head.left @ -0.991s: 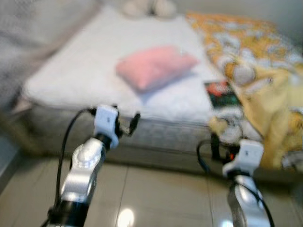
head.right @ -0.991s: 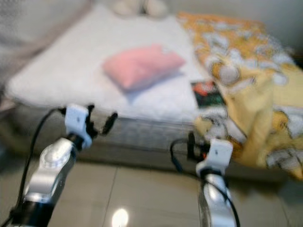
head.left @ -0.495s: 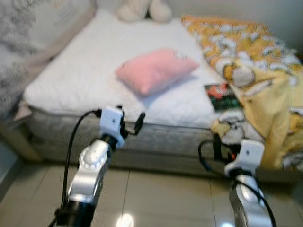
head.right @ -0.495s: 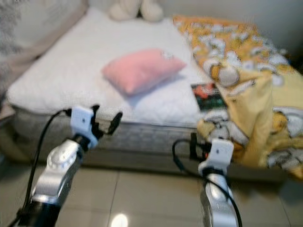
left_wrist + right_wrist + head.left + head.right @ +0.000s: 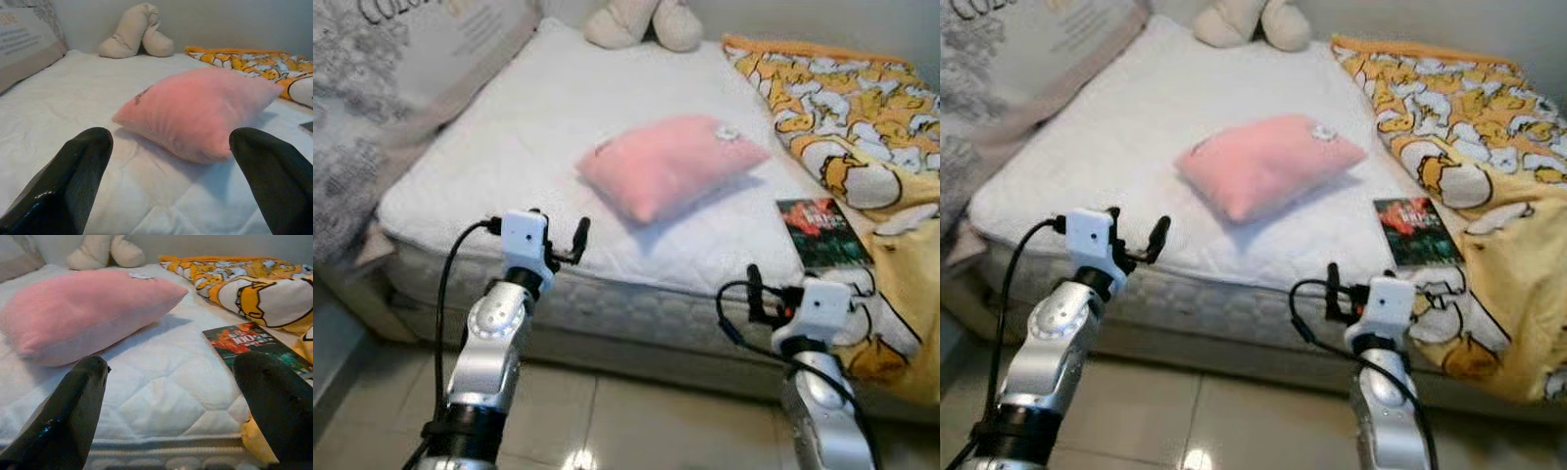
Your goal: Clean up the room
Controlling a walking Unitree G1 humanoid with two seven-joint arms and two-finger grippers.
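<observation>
Standing at the foot of a bed [image 5: 509, 147] with both arms raised in front; the left gripper [image 5: 560, 241] is up just short of the mattress edge with its fingers [image 5: 73, 171] spread wide and nothing between them; the right gripper [image 5: 1334, 290] sits lower by the mattress side, its fingers [image 5: 78, 406] also wide apart and empty.

Straight ahead of the left fingers, a bit beyond them on the white quilted mattress, lies a pink pillow [image 5: 671, 162]; it's tilted, one corner pointing toward the patterned blanket; from the left wrist camera it sits framed right between the two finger tips, not touching either.

Ahead of the right fingers and slightly toward their outer side is a book [image 5: 1413, 231] with a dark red and green cover, flat on the mattress near its edge; it lies just beside a yellow and white cartoon blanket [image 5: 862, 127], which is bunched up along that side of the bed and spills over the edge toward the floor [image 5: 636, 421].

Way past both sets of fingers, at the head of the bed, there's a cream plush toy [image 5: 646, 22]; off beyond the left fingers' outer side, a big grey printed cushion [image 5: 372, 88] leans along the bed's side; floor is glossy beige tile.
</observation>
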